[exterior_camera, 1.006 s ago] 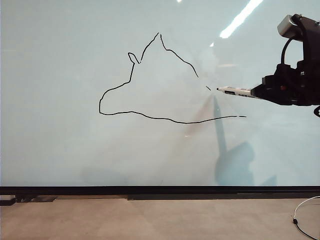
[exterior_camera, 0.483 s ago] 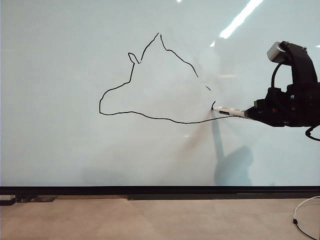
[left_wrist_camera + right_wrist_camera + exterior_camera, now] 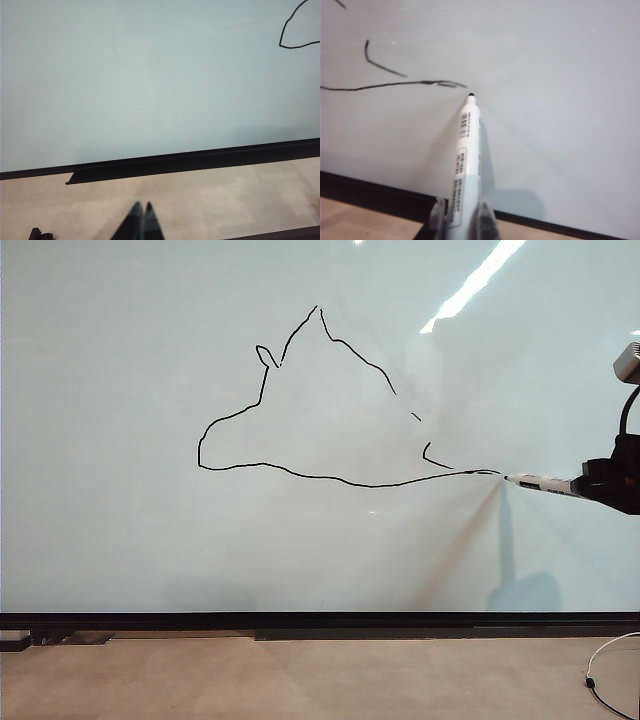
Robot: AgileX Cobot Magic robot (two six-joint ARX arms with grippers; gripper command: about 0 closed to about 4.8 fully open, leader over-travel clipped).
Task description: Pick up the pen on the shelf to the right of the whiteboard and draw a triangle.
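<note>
The whiteboard (image 3: 120,440) fills the exterior view and carries the triangle (image 3: 370,485), a wobbly black outline with a peak, a small loop and gaps. At the right edge my right gripper (image 3: 588,485) is shut on the pen (image 3: 540,483), which lies level with its black tip just past the right end of the base line. Whether the tip touches the board I cannot tell. In the right wrist view the pen (image 3: 465,155) sticks out from the gripper (image 3: 462,215) toward the stroke ends of the triangle (image 3: 370,87). My left gripper (image 3: 142,206) is shut and empty above the floor, far from the drawing.
A black strip (image 3: 320,621) runs along the board's lower edge above the beige floor (image 3: 300,680). A white cable (image 3: 610,670) lies on the floor at the lower right. A small dark object (image 3: 40,234) shows beside the left gripper.
My right gripper carried the pen down and to the right, leaving a short hooked stroke that stops just above the base line. The left gripper has not moved.
</note>
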